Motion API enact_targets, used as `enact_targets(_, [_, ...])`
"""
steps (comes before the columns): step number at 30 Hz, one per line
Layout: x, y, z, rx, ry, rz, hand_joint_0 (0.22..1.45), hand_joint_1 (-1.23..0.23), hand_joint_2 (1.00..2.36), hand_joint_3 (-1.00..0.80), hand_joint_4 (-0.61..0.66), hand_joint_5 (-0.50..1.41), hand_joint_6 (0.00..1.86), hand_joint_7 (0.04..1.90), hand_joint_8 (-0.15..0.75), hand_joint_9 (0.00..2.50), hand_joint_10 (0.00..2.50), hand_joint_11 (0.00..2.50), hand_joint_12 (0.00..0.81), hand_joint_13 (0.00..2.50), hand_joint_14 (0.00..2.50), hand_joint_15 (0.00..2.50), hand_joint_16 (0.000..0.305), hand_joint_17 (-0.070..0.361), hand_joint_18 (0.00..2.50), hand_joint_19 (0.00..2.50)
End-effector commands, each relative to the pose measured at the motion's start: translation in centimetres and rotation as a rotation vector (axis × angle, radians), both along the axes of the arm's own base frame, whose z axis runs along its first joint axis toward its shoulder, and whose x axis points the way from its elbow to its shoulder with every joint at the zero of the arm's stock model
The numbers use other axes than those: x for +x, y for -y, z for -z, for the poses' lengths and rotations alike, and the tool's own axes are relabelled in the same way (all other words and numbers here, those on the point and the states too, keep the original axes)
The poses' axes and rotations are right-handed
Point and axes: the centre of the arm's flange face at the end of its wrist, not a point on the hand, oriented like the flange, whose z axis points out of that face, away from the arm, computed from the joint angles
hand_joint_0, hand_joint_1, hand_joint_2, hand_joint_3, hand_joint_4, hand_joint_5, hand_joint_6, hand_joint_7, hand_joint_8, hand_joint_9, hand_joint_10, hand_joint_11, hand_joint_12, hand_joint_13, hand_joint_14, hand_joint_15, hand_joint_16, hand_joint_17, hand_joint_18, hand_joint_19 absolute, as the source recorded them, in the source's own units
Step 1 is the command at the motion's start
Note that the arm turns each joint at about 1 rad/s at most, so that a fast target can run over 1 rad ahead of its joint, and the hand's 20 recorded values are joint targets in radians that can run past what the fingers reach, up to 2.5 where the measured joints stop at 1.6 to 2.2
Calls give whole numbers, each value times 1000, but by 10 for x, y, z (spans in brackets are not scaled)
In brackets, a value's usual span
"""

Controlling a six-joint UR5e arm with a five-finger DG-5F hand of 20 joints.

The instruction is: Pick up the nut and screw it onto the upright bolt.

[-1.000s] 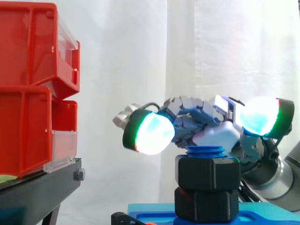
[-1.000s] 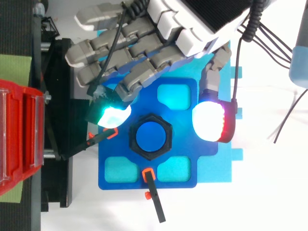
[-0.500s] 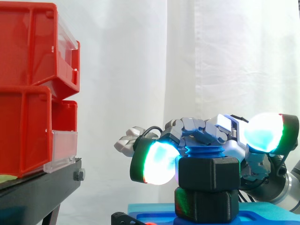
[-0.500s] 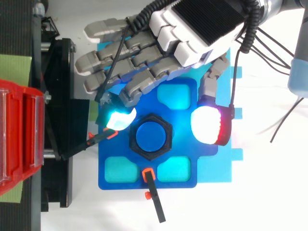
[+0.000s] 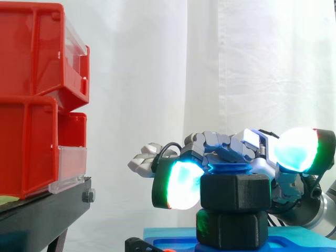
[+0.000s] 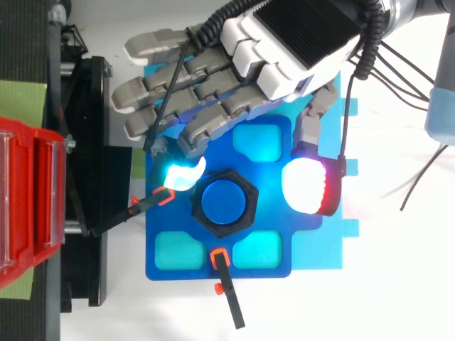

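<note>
Hand (image 6: 284, 42) spread astride nut (image 5: 236, 191) | nut sits on bolt (image 6: 226, 201)

red bins (image 5: 37, 100) left, free gap, robot hand (image 6: 284, 42) flanking nut (image 5: 234, 191)

The hand (image 6: 298, 32) reaches in from the top edge over a blue plate (image 6: 281, 217), where a black nut (image 6: 226, 176) rings the blue bolt (image 6: 225, 203). One cyan fingertip (image 6: 181, 177) sits against the nut's left corner, while the thumb's white and magenta pad (image 6: 306, 186) stands apart on the right, nothing gripped. A red bin (image 6: 28, 206) and black stand (image 6: 92, 142) lie at left.
</note>
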Motion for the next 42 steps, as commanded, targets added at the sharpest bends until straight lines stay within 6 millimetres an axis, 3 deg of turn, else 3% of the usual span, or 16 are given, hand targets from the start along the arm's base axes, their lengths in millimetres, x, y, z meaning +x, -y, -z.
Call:
enact_targets(1, [0, 0, -1, -1, 4, -1, 442, -115, 1000, -500, 256, -117, 503, 1155, 270, 464, 0, 0, 325, 161, 0, 0, 40, 90, 0, 0])
enact_targets(16, [2, 16, -14, -24, 32, -9, 449, -170, 1000, -500, 256, -71, 500, 1358, 276, 549, 0, 0, 316, 223, 0, 0, 37, 83, 0, 0])
enact_targets(23, [2, 19, -17, -30, 39, -10, 450, -161, 1000, -500, 238, -40, 560, 1256, 285, 614, 0, 0, 309, 261, 0, 0, 36, 80, 0, 0])
enact_targets(26, [4, 20, -20, -32, 44, -16, 450, -152, 1000, -500, 251, -43, 500, 1336, 283, 617, 0, 0, 307, 264, 0, 0, 35, 80, 0, 0])
enact_targets(28, [4, 20, -22, -30, 45, -17, 449, -146, 1000, -500, 259, -70, 502, 1243, 277, 595, 0, 0, 310, 257, 0, 0, 35, 80, 0, 0])
enact_targets(36, [13, 28, -49, -52, 86, -43, 445, -137, 1000, -500, 257, -100, 503, 1176, 273, 580, 0, 0, 316, 219, 0, 0, 37, 83, 0, 0])
enact_targets(42, [14, 28, -52, -53, 84, -53, 438, -118, 1000, -500, 244, -158, 503, 800, 248, 483, 0, 0, 321, 149, 0, 0, 40, 90, 0, 0])
